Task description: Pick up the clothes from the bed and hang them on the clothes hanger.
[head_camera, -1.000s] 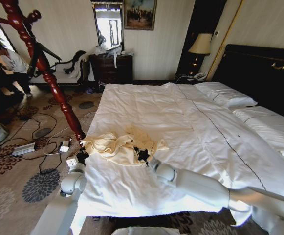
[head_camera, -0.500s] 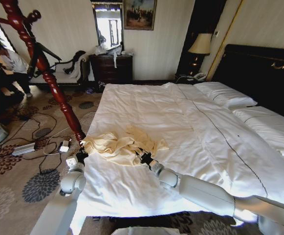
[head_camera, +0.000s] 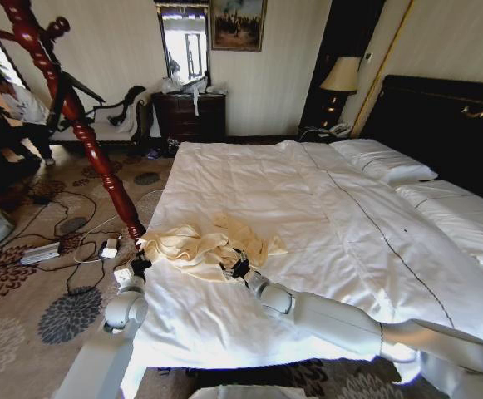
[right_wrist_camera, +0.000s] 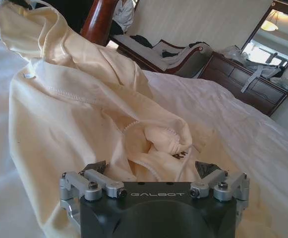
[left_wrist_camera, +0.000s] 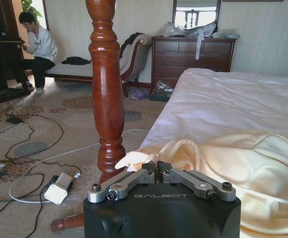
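On the bed, right GALBOT end effector spread wide at clothes, left end effector closed.

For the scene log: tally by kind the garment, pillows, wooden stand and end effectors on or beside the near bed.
Cream long-sleeved thin shirt: 1
White pillows: 2
Red-brown turned wooden coat stand: 1
Black end effectors: 2, left shut at the shirt's edge, right open at the shirt
Total: 6
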Controlling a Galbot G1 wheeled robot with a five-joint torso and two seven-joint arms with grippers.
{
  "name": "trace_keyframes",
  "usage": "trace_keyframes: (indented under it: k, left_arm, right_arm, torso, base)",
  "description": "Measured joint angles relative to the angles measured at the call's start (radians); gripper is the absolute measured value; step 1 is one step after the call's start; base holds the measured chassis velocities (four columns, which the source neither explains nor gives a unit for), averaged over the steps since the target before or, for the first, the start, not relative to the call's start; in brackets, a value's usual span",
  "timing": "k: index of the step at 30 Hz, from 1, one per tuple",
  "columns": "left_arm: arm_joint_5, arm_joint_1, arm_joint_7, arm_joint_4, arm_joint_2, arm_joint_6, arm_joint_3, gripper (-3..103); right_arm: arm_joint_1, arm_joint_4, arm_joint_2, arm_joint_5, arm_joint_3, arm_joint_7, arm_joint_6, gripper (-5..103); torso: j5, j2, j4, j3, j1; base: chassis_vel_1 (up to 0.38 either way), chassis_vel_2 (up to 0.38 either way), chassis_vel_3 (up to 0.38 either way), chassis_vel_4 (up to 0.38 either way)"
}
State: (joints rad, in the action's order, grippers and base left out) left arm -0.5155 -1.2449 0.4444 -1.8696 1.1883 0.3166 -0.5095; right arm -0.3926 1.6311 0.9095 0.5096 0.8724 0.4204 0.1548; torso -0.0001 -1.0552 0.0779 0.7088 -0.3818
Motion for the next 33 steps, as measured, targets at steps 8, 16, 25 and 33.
trace_keyframes:
  k: [8,16,25,33]
  left_arm:
    - [0.001,0.001,-0.001,-0.006,0.012,-0.003,-0.002,2]
    - [-0.007,-0.010,-0.005,0.003,-0.014,-0.005,-0.005,2]
    - [-0.008,-0.109,0.008,-0.011,-0.019,-0.003,-0.006,2]
    - [-0.018,-0.127,0.023,-0.012,-0.040,0.001,-0.009,2]
  right_arm:
    - [0.033,0.017,-0.019,0.021,0.005,0.025,0.014,100]
    - [-0.008,0.080,-0.020,0.058,-0.120,0.029,-0.039,100]
    - [-0.104,0.088,-0.029,0.075,-0.192,0.145,0.123,100]
    - [-0.294,0.197,-0.130,0.048,-0.335,0.161,0.129,101]
  torso:
    - [0.0001,0.000,0.0002,0.000,0.000]
    - [0.0000,0.000,0.0001,0.000,0.000]
    - [0.0000,0.000,-0.0002,0.000,0.000]
    - [-0.0001,0.000,0.0001,0.000,0.000]
  base:
    - [0.000,0.000,0.000,0.000]
    - [0.000,0.000,0.000,0.000]
    - [0.000,0.000,0.000,0.000]
    - [0.000,0.000,0.000,0.000]
